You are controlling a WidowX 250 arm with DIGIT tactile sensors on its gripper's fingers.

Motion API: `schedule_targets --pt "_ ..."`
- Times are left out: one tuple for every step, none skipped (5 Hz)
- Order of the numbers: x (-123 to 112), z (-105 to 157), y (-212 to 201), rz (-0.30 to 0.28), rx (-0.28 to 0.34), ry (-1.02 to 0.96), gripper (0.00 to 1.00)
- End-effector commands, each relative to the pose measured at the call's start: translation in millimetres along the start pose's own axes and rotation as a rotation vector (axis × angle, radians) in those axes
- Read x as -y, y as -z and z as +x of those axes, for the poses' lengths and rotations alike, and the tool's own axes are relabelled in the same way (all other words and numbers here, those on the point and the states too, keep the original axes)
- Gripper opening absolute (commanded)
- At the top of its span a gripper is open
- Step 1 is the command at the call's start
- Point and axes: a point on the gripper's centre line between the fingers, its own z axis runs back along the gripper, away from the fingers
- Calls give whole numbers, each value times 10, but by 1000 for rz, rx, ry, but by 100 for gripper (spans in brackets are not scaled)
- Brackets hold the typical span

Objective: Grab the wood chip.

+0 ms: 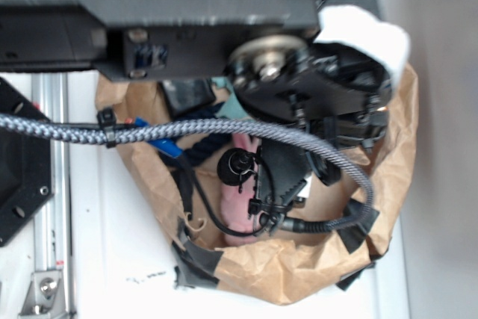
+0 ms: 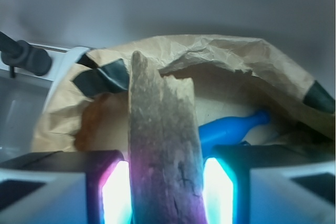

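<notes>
The wood chip (image 2: 160, 119) is a rough, streaky brown strip that stands upright in the middle of the wrist view, its broken top reaching above the bag's fold. My gripper (image 2: 165, 182) is shut on the wood chip, with the glowing pads (image 2: 116, 195) pressed against its two long sides. In the exterior view the arm (image 1: 299, 87) hangs over the brown paper bag (image 1: 299, 267) and hides the jaws. A pink-lit shape (image 1: 240, 184) shows under the arm there.
A blue bottle (image 2: 231, 127) lies inside the bag behind the chip, and its body also shows as the blue bottle (image 1: 160, 142) under a braided cable (image 1: 149, 132). Black tape strips (image 1: 196, 263) hold the bag's crumpled rim. A metal rail (image 1: 52, 184) runs along the left.
</notes>
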Motion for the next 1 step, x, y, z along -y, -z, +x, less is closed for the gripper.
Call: schedule_targets --pt "-63 -172 -246 101 -97 -277 0"
